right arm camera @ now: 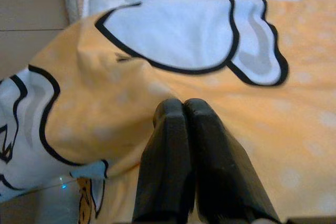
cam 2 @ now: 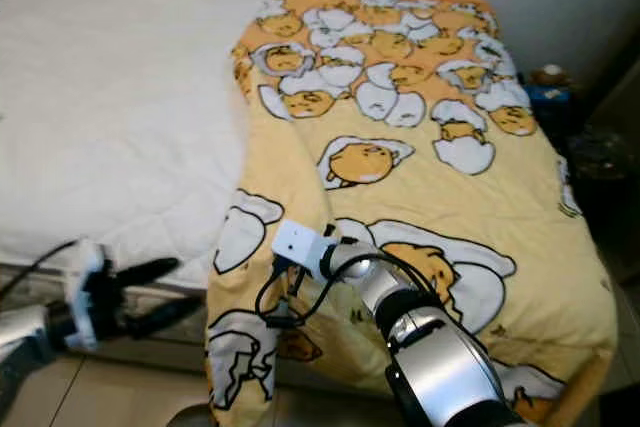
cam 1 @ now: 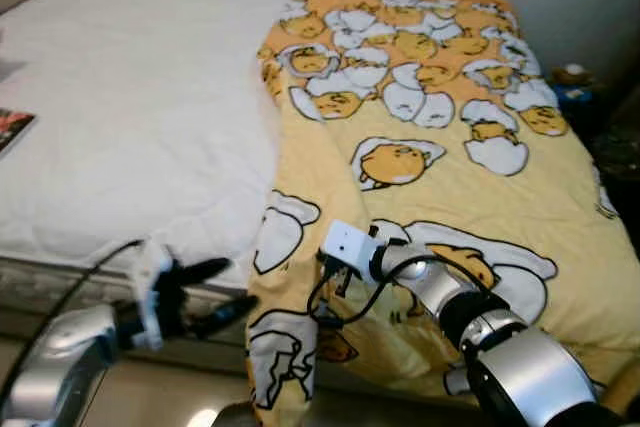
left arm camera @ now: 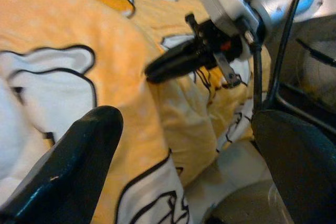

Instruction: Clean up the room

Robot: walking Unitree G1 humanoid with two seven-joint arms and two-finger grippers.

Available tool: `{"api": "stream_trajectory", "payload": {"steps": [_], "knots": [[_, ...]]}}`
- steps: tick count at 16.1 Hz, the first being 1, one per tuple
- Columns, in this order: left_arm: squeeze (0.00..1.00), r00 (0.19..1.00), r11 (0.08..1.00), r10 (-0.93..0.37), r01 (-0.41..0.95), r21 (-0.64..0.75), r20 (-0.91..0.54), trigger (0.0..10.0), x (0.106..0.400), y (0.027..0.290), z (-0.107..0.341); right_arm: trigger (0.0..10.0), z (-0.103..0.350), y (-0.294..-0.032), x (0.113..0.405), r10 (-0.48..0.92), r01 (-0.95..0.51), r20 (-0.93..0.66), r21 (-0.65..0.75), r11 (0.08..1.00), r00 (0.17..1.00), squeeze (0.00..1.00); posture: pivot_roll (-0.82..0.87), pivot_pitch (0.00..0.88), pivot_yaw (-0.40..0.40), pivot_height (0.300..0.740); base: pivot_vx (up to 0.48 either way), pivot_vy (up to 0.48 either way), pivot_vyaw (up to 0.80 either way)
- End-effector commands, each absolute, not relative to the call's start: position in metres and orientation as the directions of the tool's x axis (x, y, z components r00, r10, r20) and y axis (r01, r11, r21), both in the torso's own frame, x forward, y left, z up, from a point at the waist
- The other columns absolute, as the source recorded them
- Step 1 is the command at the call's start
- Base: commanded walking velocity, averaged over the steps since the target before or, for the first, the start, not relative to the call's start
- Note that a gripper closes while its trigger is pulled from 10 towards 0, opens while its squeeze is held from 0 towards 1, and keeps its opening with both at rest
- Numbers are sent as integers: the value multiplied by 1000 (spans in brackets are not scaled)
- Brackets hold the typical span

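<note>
Right end effector (right arm camera: 182, 109) presses on the blanket (cam 1: 440, 147) at the bed's (cam 1: 130, 117) front edge, fingers together, pinching nothing. Left end effector (cam 1: 222, 292) hovers just beside the blanket's hanging corner, fingers spread.

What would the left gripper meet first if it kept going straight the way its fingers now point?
Most likely the yellow blanket, where it hangs over the bed's edge. The left gripper, fingers open, points across at that fold. The right gripper lies further along; depth there is hard to judge.
</note>
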State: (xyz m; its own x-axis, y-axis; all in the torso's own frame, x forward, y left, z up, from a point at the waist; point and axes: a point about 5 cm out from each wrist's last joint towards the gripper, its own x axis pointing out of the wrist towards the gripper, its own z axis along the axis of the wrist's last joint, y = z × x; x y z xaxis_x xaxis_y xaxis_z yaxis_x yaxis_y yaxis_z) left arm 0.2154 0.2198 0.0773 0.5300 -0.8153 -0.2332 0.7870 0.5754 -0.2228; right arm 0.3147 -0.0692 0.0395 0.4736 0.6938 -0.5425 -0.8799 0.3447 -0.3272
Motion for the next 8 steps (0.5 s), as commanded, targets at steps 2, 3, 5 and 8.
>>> {"api": "stream_trajectory", "payload": {"steps": [2,3,5,8], "knots": [[0,529,588,-801,783,-201,-282,10000,211,215,84,0,49,-72,320,724,-878,-501,-323,352,475,0,103,0,-74,740,0,0,0],[0,537,597,-793,778,-194,-287,10000,211,217,88,0,50,-71,320,734,-883,-494,-314,348,465,0,103,0,-74,740,0,0,0],[0,565,633,-764,751,-189,-311,10000,210,223,112,0,54,-59,317,788,-905,-449,-254,340,422,0,109,0,-73,740,0,0,0],[0,581,656,-738,738,-161,-344,10000,210,229,119,0,57,-37,309,857,-941,-390,-174,290,336,0,114,0,-68,740,0,0,0]]}}
